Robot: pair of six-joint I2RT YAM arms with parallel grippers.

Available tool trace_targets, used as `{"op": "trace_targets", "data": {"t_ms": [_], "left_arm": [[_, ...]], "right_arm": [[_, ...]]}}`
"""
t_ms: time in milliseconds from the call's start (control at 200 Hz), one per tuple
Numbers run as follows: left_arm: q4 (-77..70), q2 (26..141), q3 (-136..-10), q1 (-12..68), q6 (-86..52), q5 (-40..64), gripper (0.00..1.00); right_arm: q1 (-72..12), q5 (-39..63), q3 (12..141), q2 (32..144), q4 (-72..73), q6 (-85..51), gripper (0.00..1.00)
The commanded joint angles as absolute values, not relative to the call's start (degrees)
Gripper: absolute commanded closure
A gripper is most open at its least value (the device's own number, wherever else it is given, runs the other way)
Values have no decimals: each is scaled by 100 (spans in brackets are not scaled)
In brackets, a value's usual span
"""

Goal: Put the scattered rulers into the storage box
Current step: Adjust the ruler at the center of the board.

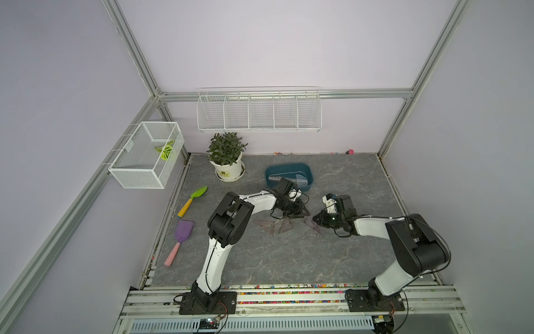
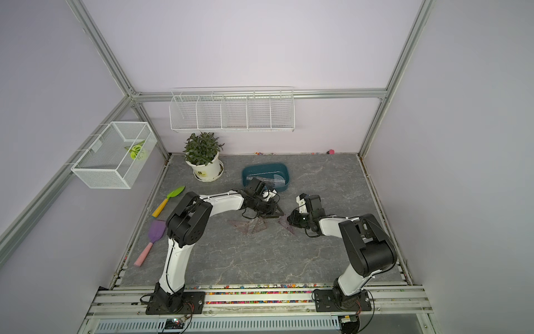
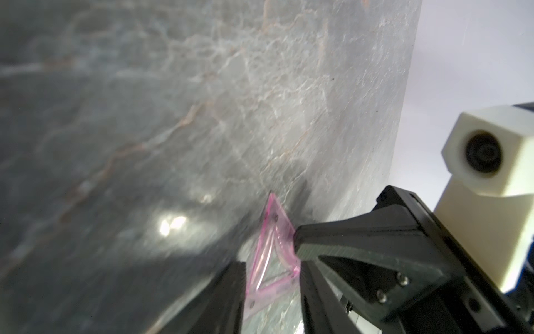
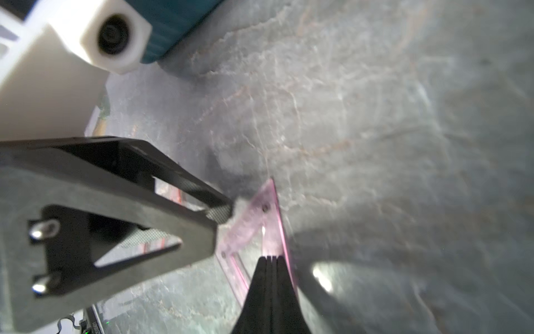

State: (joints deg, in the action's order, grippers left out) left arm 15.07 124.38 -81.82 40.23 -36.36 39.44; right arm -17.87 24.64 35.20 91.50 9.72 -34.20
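We have some rulers (image 1: pixel 284 177) in the storage box (image 1: pixel 309 170); just in front of it two triangles (image 1: pixel 274 227) lie loose, and a third triangle (image 4: pixel 254 219) sits pinched in our right gripper (image 4: pixel 271 258), with the left gripper (image 3: pixel 270 269) half-spread around it.

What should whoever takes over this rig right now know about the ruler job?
Left claw: part open, fingers either side of a pink triangle ruler on the table; grip unclear.
Right claw: shut, tip at that same triangle; I cannot tell whether it pinches it.
Done: a straight strip and the protractor lie in the storage box.
To do: box this triangle, then the two side by side on the table nearer the left arm, the first loose triangle and the second loose triangle.
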Motion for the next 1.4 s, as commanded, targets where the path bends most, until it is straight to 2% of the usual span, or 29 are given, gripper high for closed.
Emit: {"op": "trace_targets", "data": {"t_ms": [0,115,225,325,670,965,1125,1220,1395], "left_arm": [[2091,12125,-7750,3946,-3520,3365,61],[2085,11843,-7455,3941,-3531,3378,61],[1981,11648,-7222,4009,-3561,3553,59],[1949,11714,-7240,4198,-3560,3700,58],[2079,12469,-8120,4332,-3544,3766,59],[2490,13111,-9075,4339,-3434,3695,59],[2387,13395,-9463,4437,-3505,3912,59],[2434,13099,-9408,4357,-3431,3724,60],[2733,11791,-8505,4113,-2904,3161,54]], "right_arm": [[-1780,2083,3420,8307,99,-3209,90],[-1777,1908,3191,7932,-235,-2990,83],[-1819,2222,2742,8138,298,-3177,83],[-2093,2021,2601,8212,440,-3284,83],[-2811,1790,2150,7928,830,-3721,83],[-3345,1983,2327,8392,1708,-4076,85],[-3129,1956,2463,7497,975,-3676,83],[-2717,1753,2664,7027,250,-3308,81],[-1890,2087,3279,7676,49,-2880,80]]}}
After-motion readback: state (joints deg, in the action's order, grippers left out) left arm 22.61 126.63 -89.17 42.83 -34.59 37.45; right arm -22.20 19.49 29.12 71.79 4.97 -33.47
